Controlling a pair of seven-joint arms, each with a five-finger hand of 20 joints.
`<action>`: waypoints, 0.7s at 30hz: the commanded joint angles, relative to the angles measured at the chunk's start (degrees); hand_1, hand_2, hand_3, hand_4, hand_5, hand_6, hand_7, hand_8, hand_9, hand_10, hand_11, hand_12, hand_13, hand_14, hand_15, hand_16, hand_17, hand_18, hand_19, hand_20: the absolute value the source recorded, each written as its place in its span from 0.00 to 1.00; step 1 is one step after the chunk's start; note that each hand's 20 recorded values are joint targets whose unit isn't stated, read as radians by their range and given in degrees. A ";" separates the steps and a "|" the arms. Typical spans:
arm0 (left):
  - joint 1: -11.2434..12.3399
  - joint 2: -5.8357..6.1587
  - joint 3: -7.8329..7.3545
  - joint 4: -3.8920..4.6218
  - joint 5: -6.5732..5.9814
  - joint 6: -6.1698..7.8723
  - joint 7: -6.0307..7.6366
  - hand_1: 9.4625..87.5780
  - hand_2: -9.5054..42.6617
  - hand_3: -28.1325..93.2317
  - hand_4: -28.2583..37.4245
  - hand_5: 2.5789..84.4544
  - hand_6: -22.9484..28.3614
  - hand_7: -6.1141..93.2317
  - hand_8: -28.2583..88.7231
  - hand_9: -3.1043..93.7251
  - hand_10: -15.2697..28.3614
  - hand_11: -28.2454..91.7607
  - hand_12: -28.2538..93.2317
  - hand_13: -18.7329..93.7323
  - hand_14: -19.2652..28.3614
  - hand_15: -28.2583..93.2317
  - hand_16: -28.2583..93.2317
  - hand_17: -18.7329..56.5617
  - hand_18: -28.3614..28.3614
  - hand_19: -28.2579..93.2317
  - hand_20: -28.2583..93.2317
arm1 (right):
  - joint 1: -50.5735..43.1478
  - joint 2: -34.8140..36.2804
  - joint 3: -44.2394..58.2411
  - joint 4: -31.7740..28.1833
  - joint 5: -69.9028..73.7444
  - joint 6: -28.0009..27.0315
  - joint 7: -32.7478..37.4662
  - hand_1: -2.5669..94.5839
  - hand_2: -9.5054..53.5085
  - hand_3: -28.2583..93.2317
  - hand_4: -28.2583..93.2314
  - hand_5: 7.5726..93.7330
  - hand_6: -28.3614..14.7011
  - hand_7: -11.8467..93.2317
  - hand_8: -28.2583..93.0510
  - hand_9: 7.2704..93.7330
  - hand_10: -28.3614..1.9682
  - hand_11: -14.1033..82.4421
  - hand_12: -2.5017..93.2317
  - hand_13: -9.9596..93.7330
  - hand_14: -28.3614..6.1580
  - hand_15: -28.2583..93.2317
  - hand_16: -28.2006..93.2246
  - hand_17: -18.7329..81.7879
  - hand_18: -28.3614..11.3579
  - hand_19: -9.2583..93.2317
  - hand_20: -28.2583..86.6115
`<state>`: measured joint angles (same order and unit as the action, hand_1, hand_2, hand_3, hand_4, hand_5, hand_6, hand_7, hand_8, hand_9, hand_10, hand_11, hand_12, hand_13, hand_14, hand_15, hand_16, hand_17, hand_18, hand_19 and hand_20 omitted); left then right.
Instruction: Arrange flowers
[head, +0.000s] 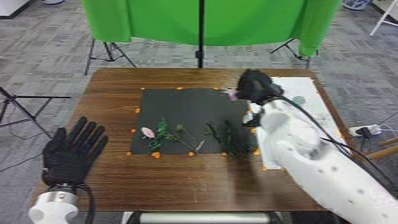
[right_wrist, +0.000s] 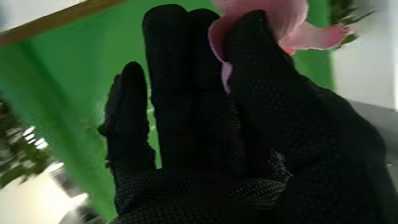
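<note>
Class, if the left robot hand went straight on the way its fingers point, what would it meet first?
For the left robot hand, the way looks free over the table, left of the dark mat; beyond, perhaps the green cloth, though depth is unclear.

Black mat (head: 182, 102) on table (head: 115, 85): pink flower (head: 148, 132) and green sprigs (head: 161, 131) on its near-left part, right hand (head: 258, 87) with pink bloom (head: 233, 94) by its far-right corner, left hand (head: 73, 157) left of it, fingers straight.
</note>
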<state>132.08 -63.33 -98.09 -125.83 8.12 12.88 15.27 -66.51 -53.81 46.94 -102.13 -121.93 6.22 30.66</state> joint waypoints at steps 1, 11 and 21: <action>-0.77 0.93 1.50 0.58 -0.15 0.64 -0.87 0.21 0.44 0.86 0.00 0.49 0.62 0.14 0.18 0.40 0.67 0.37 0.33 0.41 0.69 0.45 0.20 0.20 0.71 0.42 0.35 | 13.72 -14.10 -13.08 7.46 -0.50 -4.19 -1.83 0.67 0.00 0.77 0.00 0.80 0.62 0.43 0.29 0.91 0.58 0.22 0.42 0.78 0.61 0.47 0.57 0.46 0.18 0.86 0.60; -1.65 1.88 2.06 0.66 -0.44 0.99 -0.30 0.21 0.44 0.86 0.00 0.49 0.62 0.14 0.18 0.40 0.67 0.37 0.33 0.41 0.69 0.45 0.20 0.20 0.71 0.42 0.35 | 18.53 -21.31 -24.34 18.97 -5.33 -6.74 -3.01 0.67 0.00 0.77 0.00 0.79 0.63 0.44 0.28 0.90 0.59 0.22 0.42 0.77 0.61 0.47 0.57 0.46 0.18 0.86 0.60; -1.74 1.48 1.59 0.69 -0.24 1.14 -0.77 0.21 0.44 0.86 0.00 0.49 0.62 0.14 0.18 0.40 0.67 0.37 0.33 0.41 0.69 0.45 0.20 0.20 0.71 0.42 0.35 | 17.24 -21.86 -23.78 19.37 -5.60 -8.27 0.73 0.65 0.00 0.78 0.00 0.74 0.62 0.43 0.24 0.85 0.59 0.22 0.40 0.74 0.59 0.49 0.55 0.46 0.18 0.86 0.59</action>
<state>129.93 -61.48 -96.13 -125.29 8.01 13.40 15.12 -48.17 -75.34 22.01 -82.42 -127.42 -1.11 28.50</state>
